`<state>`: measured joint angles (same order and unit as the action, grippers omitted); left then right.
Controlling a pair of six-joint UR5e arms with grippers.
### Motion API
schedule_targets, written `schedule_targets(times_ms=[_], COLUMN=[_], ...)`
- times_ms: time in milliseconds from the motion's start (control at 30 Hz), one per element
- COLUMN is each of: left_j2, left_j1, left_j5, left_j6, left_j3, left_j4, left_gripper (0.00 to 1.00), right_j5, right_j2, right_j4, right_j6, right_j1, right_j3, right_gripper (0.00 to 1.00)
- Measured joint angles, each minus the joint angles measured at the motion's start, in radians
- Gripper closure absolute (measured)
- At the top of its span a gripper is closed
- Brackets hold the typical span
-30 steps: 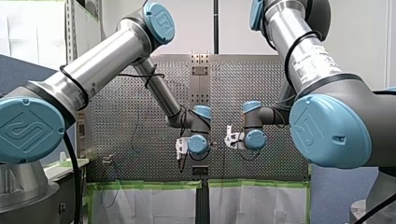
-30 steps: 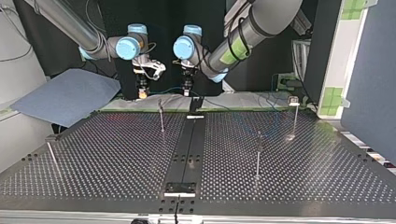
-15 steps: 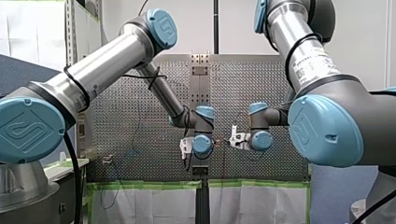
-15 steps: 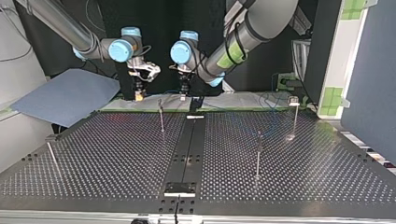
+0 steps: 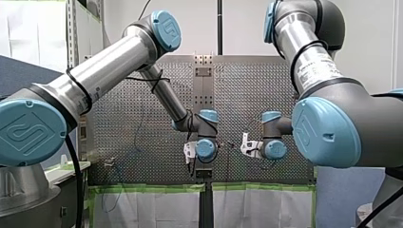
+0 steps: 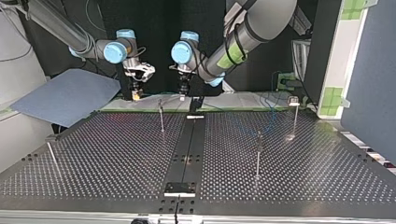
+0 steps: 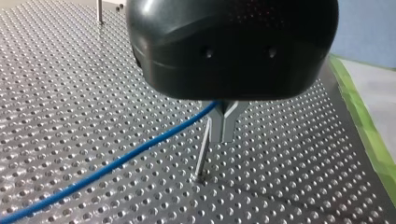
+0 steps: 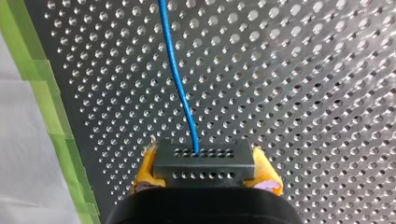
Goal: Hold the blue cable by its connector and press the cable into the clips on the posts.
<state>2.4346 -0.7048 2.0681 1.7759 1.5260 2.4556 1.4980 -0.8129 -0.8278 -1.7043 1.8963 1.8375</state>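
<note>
Right gripper point(image 8: 204, 173): yellow pads point(image 8: 145, 169) closed flat on either side of the black connector point(image 8: 204, 161). The grip looks square. The blue cable point(image 8: 180, 74) leaves the connector's middle and runs out over the perforated table point(image 8: 303, 70), hanging above it.

Left gripper point(image 7: 223, 128): its metal fingers meet at the tips, and the cable passes through the fork just above them. A thin post point(image 7: 202, 154) stands just beside the tips. Its clip is hidden behind them, so I cannot tell whether the cable is seated.

Risks, as I judge them:
- If the two arms pull apart, the strain falls where the cable meets the connector, and the connector could twist in the pads.
- A sideways move by the left fingers could bend or knock the post.
- With slack in the cable, a downward press could slide past the clip instead of into it.

Other posts point(image 6: 258, 154) stand well apart.
</note>
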Motion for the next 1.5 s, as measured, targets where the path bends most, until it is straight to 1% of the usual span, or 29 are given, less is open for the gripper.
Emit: schedule_targets(times_ms=[167, 267, 367, 633, 800, 900, 1167, 1333, 1500], left_j2=[0.006, 0.022, 0.039, 0.074, 0.089, 0.09, 0.09, 0.091, 0.094], left_j1=[-0.001, -0.004, -0.008, -0.013, -0.013, -0.011, -0.005, -0.005, -0.005], left_j5=[-0.017, -0.018, -0.018, -0.019, -0.014, -0.011, -0.009, -0.021, -0.045], left_j6=[0.008, 0.01, 0.011, 0.021, 0.023, 0.023, 0.023, 0.024, 0.03], left_j3=[-0.016, -0.039, -0.066, -0.14, -0.173, -0.178, -0.179, -0.179, -0.189], left_j4=[-0.003, 0.012, 0.03, 0.069, 0.093, 0.095, 0.096, 0.095, 0.097], left_gripper=[1.0, 1.0, 1.0, 1.0, 1.0, 1.0, 1.0, 1.0, 1.0], right_j5=[-0.019, -0.033, -0.041, -0.075, -0.088, -0.092, -0.106, -0.112, -0.122], right_j2=[0.006, 0.006, 0.007, 0.007, 0.007, 0.007, 0.007, 0.008, 0.008], right_j4=[0.002, 0.006, 0.007, 0.005, 0.011, 0.014, 0.02, 0.021, 0.022], right_j6=[-0.001, -0.002, -0.002, -0.002, -0.003, -0.007, -0.016, -0.019, -0.02], right_j1=[-0.019, -0.028, -0.034, -0.042, -0.043, -0.046, -0.063, -0.075, -0.084], right_j3=[-0.015, -0.025, -0.031, -0.043, -0.058, -0.066, -0.079, -0.082, -0.086], right_gripper=[1.0, 1.0, 1.0, 1.0, 1.0, 1.0, 1.0, 1.0, 1.0])
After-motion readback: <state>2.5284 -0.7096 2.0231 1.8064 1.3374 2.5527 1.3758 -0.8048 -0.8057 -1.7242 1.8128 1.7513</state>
